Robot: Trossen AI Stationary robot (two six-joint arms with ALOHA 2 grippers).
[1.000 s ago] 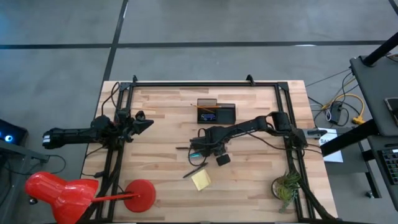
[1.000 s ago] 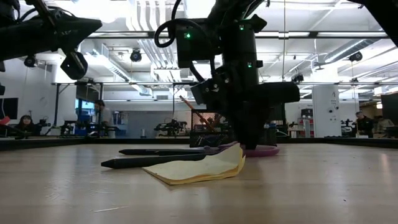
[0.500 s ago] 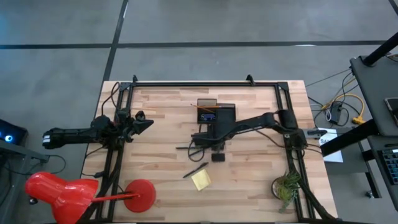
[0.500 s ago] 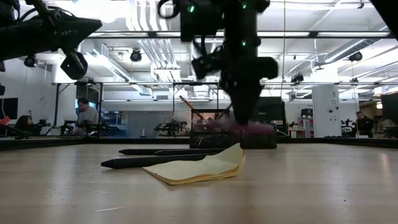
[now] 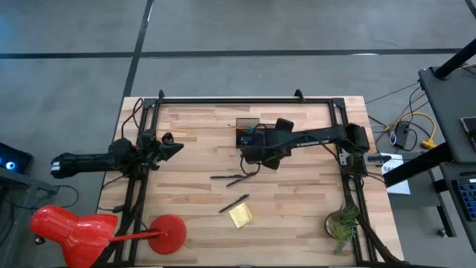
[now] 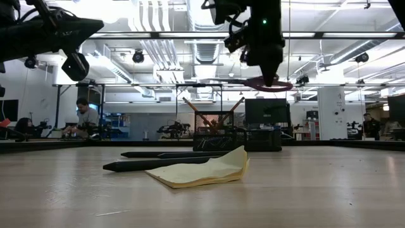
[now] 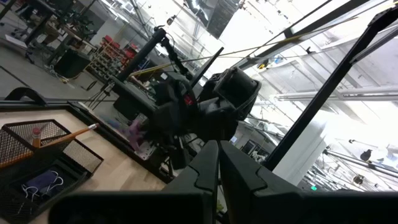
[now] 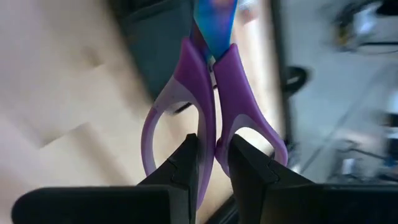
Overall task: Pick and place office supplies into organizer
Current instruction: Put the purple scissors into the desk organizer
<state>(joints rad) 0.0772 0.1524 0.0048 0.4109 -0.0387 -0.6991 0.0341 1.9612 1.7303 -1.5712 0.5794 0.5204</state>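
My right gripper (image 5: 256,149) is shut on the purple-handled scissors (image 8: 211,81) and holds them in the air beside the black mesh organizer (image 5: 259,132). In the low view the scissors (image 6: 269,83) show as a level purple ring under the gripper (image 6: 266,66), higher than the organizer (image 6: 237,138). An orange pencil (image 5: 242,128) leans out of the organizer. Three black pens (image 5: 230,176) (image 5: 234,203) and the yellow sticky-note pad (image 5: 239,216) lie flat on the table. My left gripper (image 5: 175,147) waits shut above the table's left side. My right gripper pinches the scissors between its two fingers (image 8: 189,155) at the inner bars of the handles (image 8: 206,124), where the two loops meet. The fingers come from above, pointing down. The scissors are lifted clear and lie about level, blades pointing away from the wrist.
A small green plant (image 5: 342,223) stands at the table's near right corner. A red disc (image 5: 167,232) sits at the near left edge. A black frame (image 5: 245,99) runs along the far edge. People sit in the room beyond (image 6: 82,117).
My right gripper has risen from the table with the scissors and moved toward the far edge, up to the organizer. The scissors, on the table by the pens a second ago, now hang clear above it. The pens and the pad have stayed put.
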